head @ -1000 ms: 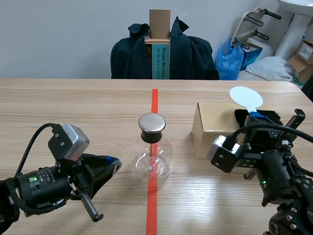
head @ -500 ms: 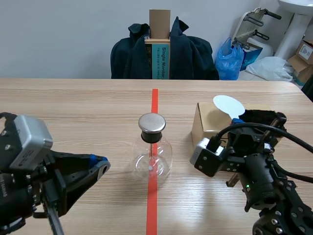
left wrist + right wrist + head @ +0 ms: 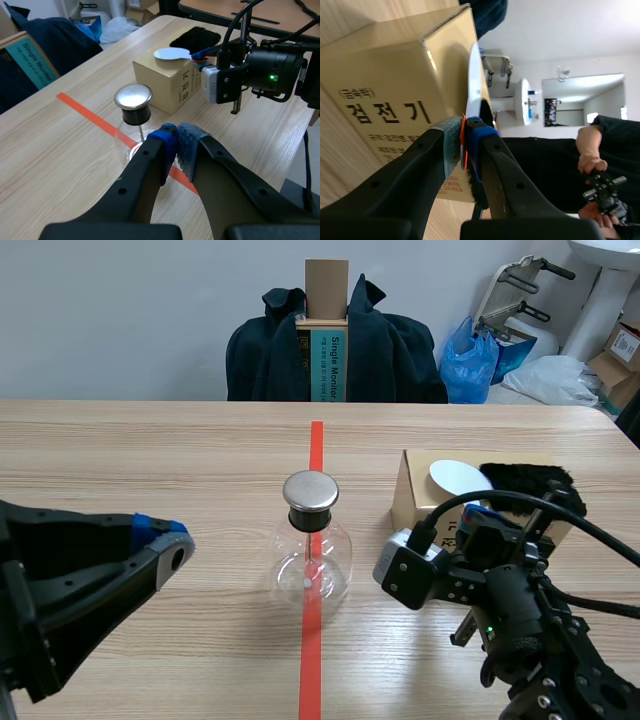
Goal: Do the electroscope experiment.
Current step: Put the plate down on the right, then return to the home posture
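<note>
From where I stand, the worry is the white disc (image 3: 458,478). Pinched only by its thin handle, it could twist in the right gripper (image 3: 482,514) if it catches the cardboard box (image 3: 412,508) beneath it, or it could knock the electroscope (image 3: 312,562) over. That flask sits at centre frame on the red line, well left of those clamped jaws. The left gripper (image 3: 177,141), lower left, is closed on nothing, with the flask just ahead of it.

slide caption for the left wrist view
Electroscope flask ahead of the shut left jaws; right jaws hold a white disc above the box.
</note>
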Available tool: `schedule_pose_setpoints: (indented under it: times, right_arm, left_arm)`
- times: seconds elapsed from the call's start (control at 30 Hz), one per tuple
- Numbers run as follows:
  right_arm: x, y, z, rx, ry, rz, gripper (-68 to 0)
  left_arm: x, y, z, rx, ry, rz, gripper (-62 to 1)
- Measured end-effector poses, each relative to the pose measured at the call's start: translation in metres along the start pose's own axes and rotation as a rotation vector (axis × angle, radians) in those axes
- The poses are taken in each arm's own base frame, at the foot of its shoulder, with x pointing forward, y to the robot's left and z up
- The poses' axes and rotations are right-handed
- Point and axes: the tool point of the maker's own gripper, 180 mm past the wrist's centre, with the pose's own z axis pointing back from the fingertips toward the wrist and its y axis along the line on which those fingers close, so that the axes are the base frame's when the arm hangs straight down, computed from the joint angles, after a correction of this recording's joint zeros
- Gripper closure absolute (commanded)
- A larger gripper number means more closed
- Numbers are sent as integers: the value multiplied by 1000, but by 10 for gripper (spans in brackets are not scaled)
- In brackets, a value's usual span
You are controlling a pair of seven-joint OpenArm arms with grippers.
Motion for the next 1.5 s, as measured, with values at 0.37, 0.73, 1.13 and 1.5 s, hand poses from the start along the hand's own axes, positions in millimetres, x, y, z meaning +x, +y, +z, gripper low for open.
schedule_pose_setpoints:
  times: [0.37, 0.73, 1.13, 1.5]
  right_arm:
    - [7, 0, -6, 15, -5, -9, -8]
    - [0, 0, -6, 16, 35, -16, -424]
    - [-14, 28, 29, 69, 73, -50, -679]
    - [-95, 55, 104, 377, 188, -366, -679]
  left_arm:
    - [2, 3, 2, 37, -8, 16, -623]
    - [0, 5, 2, 54, -2, 29, -623]
    - [0, 5, 2, 54, 1, 29, -623]
    - [0, 5, 1, 53, -1, 28, -623]
